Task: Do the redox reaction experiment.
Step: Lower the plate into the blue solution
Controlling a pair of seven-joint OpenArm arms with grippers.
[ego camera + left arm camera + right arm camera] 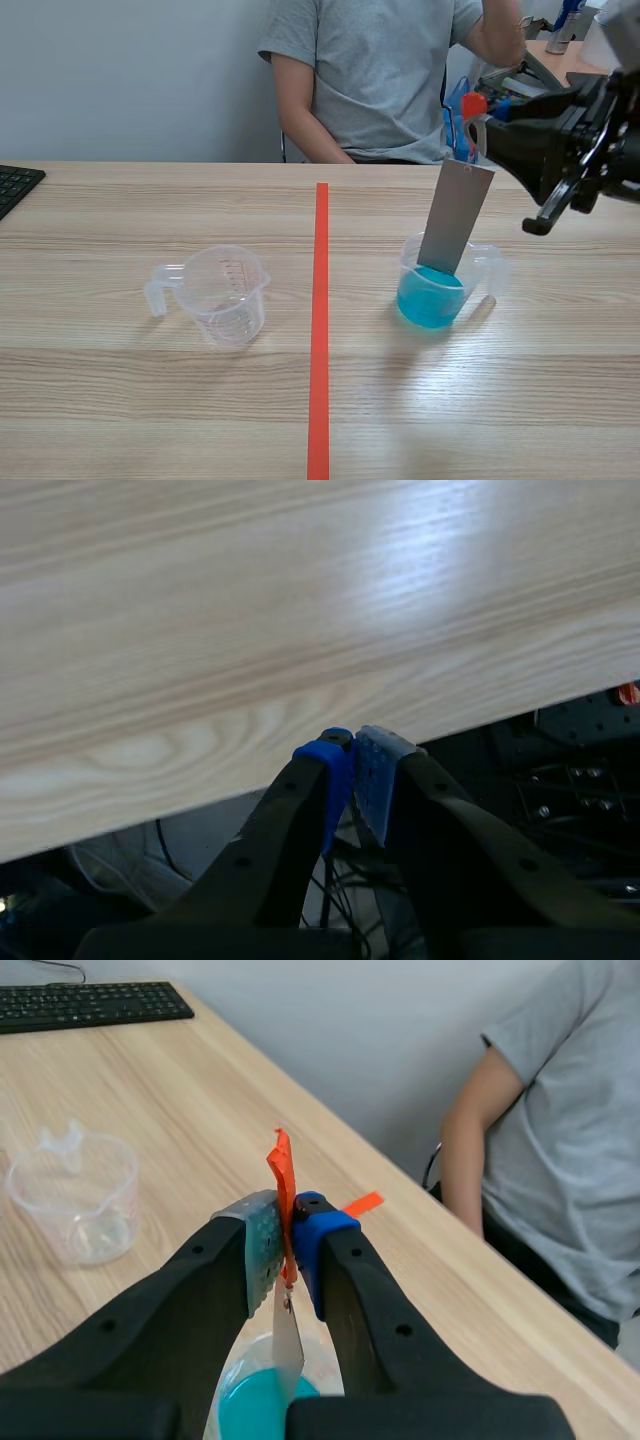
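Observation:
A grey metal strip (455, 215) with an orange-red tab (473, 104) at its top hangs tilted from my right gripper (477, 132), which is shut on the tab. Its lower end dips into the blue liquid (431, 296) of a clear plastic beaker (480, 262) right of the tape line. In the right wrist view the orange-red tab (283, 1182) is pinched between the pads and the strip (288, 1342) runs down into the blue liquid (262, 1408). An empty clear measuring cup (222, 293) stands left of the line. My left gripper (352, 770) is shut on nothing, over the table edge.
An orange-red tape line (320, 320) splits the wooden table. A black keyboard (14, 185) lies at the far left edge. A person in a grey shirt (380, 75) sits across the table. The empty cup (75, 1198) shows beyond my right gripper.

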